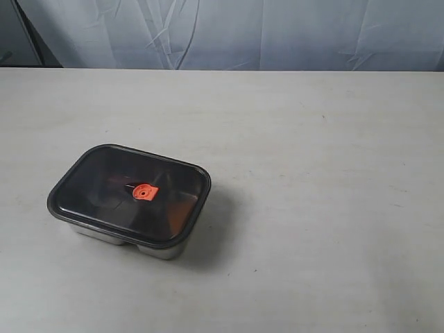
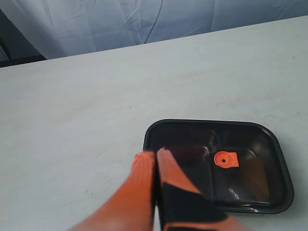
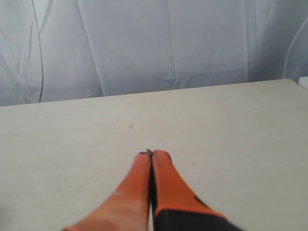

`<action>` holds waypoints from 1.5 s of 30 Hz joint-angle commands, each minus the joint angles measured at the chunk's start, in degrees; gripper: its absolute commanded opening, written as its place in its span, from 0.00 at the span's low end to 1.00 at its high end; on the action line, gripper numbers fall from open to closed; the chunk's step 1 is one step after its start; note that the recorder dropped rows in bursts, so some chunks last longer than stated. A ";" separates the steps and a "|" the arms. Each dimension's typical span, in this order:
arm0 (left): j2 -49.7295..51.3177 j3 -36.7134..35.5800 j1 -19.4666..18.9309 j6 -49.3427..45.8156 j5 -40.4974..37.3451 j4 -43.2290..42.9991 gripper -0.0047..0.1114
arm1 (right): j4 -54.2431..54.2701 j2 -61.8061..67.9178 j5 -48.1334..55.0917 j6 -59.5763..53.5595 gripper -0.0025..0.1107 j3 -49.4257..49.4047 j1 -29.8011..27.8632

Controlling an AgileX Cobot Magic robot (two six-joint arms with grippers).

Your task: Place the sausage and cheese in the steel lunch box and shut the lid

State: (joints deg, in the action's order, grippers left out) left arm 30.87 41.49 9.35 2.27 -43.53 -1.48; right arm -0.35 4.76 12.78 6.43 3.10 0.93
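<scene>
The steel lunch box [image 1: 158, 248] stands left of the table's middle, its dark translucent lid [image 1: 118, 182] lying flat on top with the orange valve [image 1: 144, 192] at the centre. In the left wrist view the lid [image 2: 250, 173] shows the two compartments dimly beneath it, with a dark reddish shape in one that may be the sausage. The cheese cannot be made out. My left gripper [image 2: 156, 154] is shut and empty, held high above the table. My right gripper [image 3: 152, 154] is shut and empty above bare table. Neither gripper appears in the exterior view.
The pale table [image 1: 312, 173] runs back to a wrinkled white curtain [image 1: 229, 31]. A dark gap [image 2: 14, 41] shows past the table's far corner in the left wrist view.
</scene>
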 commanded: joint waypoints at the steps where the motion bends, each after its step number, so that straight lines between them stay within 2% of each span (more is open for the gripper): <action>1: -0.22 -0.20 -0.09 0.28 0.27 -0.29 0.04 | 4.10 -1.86 -1.11 -5.74 0.01 -2.06 -0.29; 45: -1.38 -1.09 -0.09 0.28 1.20 -1.00 0.04 | 3.98 -2.21 1.91 -6.43 0.01 -3.10 -0.29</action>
State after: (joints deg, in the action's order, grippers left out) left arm 30.72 41.25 9.35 2.27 -43.53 -1.77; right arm 3.54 2.78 15.25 0.48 0.12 0.93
